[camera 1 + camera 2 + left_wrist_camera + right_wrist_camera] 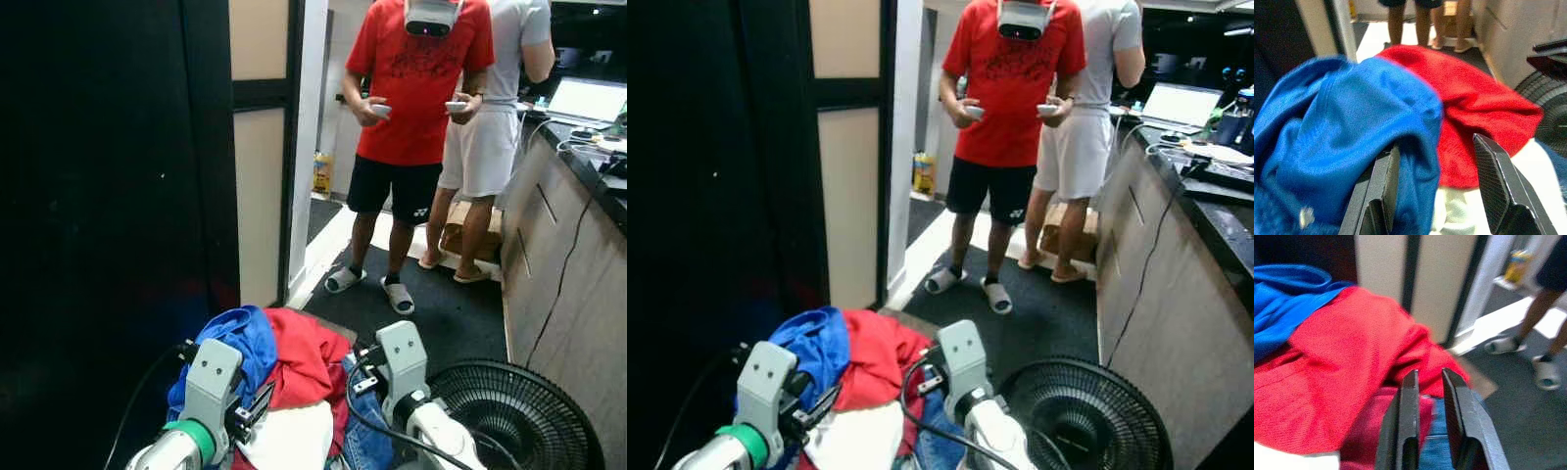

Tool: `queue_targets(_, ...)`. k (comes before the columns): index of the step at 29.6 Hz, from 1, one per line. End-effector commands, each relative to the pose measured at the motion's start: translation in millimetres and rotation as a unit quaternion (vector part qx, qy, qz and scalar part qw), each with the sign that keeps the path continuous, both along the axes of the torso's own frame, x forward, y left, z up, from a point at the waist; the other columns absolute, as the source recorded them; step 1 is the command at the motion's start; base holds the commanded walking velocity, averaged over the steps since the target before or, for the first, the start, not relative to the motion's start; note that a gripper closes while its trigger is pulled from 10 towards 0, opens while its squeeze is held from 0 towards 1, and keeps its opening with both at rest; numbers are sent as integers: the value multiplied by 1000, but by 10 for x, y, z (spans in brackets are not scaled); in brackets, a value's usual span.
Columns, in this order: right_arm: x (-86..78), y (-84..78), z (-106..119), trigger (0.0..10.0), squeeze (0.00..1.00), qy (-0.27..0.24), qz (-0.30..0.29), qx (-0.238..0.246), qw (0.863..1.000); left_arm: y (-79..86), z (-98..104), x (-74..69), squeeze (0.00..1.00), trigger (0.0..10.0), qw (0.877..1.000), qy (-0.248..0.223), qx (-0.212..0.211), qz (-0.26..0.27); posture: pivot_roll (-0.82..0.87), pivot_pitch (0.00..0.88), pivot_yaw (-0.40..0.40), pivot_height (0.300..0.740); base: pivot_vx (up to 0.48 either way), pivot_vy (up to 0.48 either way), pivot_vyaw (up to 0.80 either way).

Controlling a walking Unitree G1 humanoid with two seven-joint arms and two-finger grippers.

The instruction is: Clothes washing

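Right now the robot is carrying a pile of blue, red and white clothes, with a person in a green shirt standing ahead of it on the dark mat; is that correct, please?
Not quite: the person's shirt is red, not green, as the left eye view shows. The rest holds: the pile has a blue garment, a red garment and a white garment, and the person stands ahead on the dark mat.
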State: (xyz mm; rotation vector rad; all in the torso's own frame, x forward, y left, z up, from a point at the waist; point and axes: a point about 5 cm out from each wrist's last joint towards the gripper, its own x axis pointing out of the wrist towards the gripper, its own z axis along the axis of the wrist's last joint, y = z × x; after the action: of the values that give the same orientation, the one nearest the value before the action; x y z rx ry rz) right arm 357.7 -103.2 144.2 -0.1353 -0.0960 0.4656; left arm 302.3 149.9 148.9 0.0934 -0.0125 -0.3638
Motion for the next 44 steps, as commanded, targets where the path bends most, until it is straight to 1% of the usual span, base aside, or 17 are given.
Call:
queue_targets(1,-16,98,-117,10000,1000,36,41,4,999,8,-59,-35,0,10000,1000,13,0,11,101,114,-52,740,0,0,0)
queue_targets(9,-37,264,-137,10000,1000,40,83,0,996,10,-58,-56,0,10000,1000,13,-6,21,122,128,-67,740,0,0,0)
queue_targets(11,-46,326,-92,10000,1000,35,105,16,994,25,-64,-78,0,10000,1000,14,-6,27,128,138,-74,740,0,0,0)
queue_targets(14,-41,336,-106,10000,1000,46,114,22,992,41,-77,-102,0,10000,999,17,-7,31,124,148,-73,740,0,0,0)
queue_targets(18,-99,360,-221,10000,1000,77,163,11,984,48,-102,-114,0,10000,999,22,-4,35,122,156,-74,740,0,0,0)
queue_targets(22,-122,381,-225,10000,1000,78,178,10,981,54,-107,-115,0,10000,999,24,-4,38,119,162,-76,740,0,0,0)
queue_targets(26,-109,379,-253,10000,1000,84,164,10,983,59,-105,-116,0,10000,999,25,-6,42,121,170,-78,740,0,0,0)
queue_targets(27,-103,374,-273,10000,322,88,158,9,983,61,-105,-117,0,10000,999,25,-6,43,121,170,-78,740,0,0,0)
queue_targets(28,-83,356,-300,10000,27,95,141,11,985,65,-106,-119,0,10000,999,26,-7,44,123,174,-79,740,0,0,0)
queue_targets(31,-62,333,-312,10000,0,96,124,7,988,70,-108,-123,0,10000,999,27,-7,46,126,176,-80,740,0,0,0)
queue_targets(32,-37,307,-308,8941,0,91,106,-1,990,76,-112,-129,0,10000,998,28,-8,49,128,176,-82,740,0,0,0)
queue_targets(33,-37,307,-308,8941,0,91,106,-1,990,76,-112,-129,0,10000,998,28,-8,49,128,176,-82,740,0,0,0)
queue_targets(35,3,262,-279,2157,0,74,82,-31,993,82,-120,-140,0,10000,998,30,-10,54,128,175,-85,740,0,0,0)
queue_targets(36,23,236,-245,0,0,58,71,-47,995,85,-127,-143,0,10000,998,31,-13,58,124,175,-88,740,0,0,0)
queue_targets(39,54,197,-180,0,0,33,53,-62,996,87,-144,-145,0,10000,997,34,-15,63,120,173,-91,740,0,0,0)
queue_targets(40,80,172,-88,0,0,7,39,-54,998,93,-166,-143,0,10000,997,37,-16,69,113,169,-91,740,0,0,0)
queue_targets(44,93,154,8,0,0,-14,33,-27,999,100,-185,-134,0,10000,996,40,-18,75,107,163,-87,740,0,0,0)
